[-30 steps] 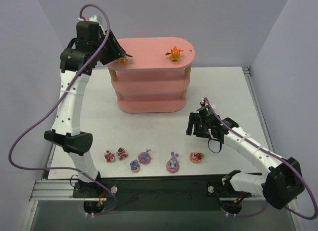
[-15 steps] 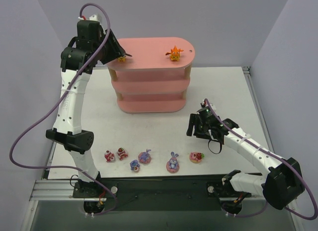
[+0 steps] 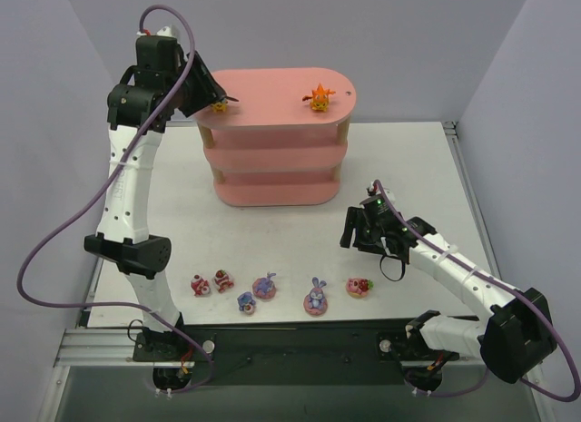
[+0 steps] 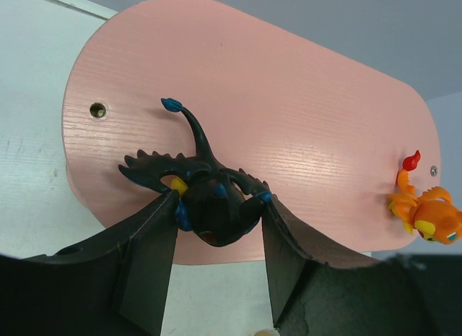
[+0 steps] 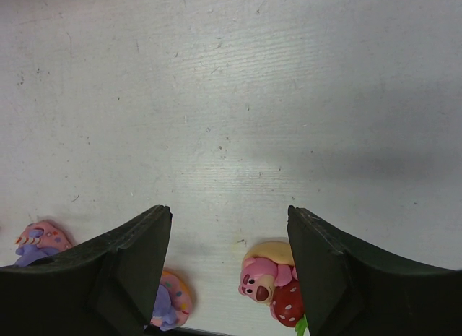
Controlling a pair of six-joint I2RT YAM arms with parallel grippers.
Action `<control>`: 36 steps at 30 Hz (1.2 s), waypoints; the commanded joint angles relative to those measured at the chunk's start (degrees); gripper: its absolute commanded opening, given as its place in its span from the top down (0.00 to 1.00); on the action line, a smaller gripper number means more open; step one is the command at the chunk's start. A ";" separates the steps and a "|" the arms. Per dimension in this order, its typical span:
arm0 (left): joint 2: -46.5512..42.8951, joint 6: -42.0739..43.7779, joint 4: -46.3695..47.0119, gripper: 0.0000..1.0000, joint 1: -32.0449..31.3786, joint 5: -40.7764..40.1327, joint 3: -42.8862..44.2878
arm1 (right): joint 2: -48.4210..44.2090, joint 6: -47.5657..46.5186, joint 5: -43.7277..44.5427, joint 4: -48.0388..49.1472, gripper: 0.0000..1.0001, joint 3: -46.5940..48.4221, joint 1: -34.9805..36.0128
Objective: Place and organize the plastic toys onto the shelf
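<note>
Top external view gives you the pink three-tier shelf with round-ended boards and light wooden posts (image 3: 272,159), standing at the far middle of the white table (image 3: 408,159). Your left gripper (image 3: 214,101) is up at the left end of the top board, closed to a narrow gap on the black bat-like plastic figurine (image 3: 221,104). In the left wrist view you see both fingers (image 4: 148,242) pressed against the bat's sides, with its wings spread and its tail stretched out over the pink board. You cannot tell whether its underside touches the board. The orange plastic figurine (image 3: 319,96) stands on the same top board near the right end, well apart from the bat.

Your right gripper (image 3: 356,233) hangs over the table, to the right of the shelf and nearer than it, with its jaws wide and nothing between them. Six toys lie in a loose row along the near edge. At the left are two red-and-white figurines (image 3: 201,285), just beside each other. In the middle are a small blue figurine and two purple-blue bunnies on pink bases (image 3: 315,298), and at the right end is a pink-and-red figurine (image 3: 360,287). The right wrist view shows you that last one low in the frame, close by the right finger (image 5: 339,278), and the two bunnies by the left finger.
</note>
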 commanded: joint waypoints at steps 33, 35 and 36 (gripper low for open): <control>1.42 -1.78 1.12 0.34 0.40 2.74 1.81 | -2.34 0.66 0.06 0.85 0.33 -2.06 -1.06; 1.07 -1.87 1.55 0.34 0.40 2.65 1.81 | -2.34 0.66 0.06 0.85 0.33 -1.98 -0.97; 0.98 -1.78 1.64 0.30 0.40 2.56 1.81 | -2.34 0.58 0.06 0.85 0.33 -1.89 -1.06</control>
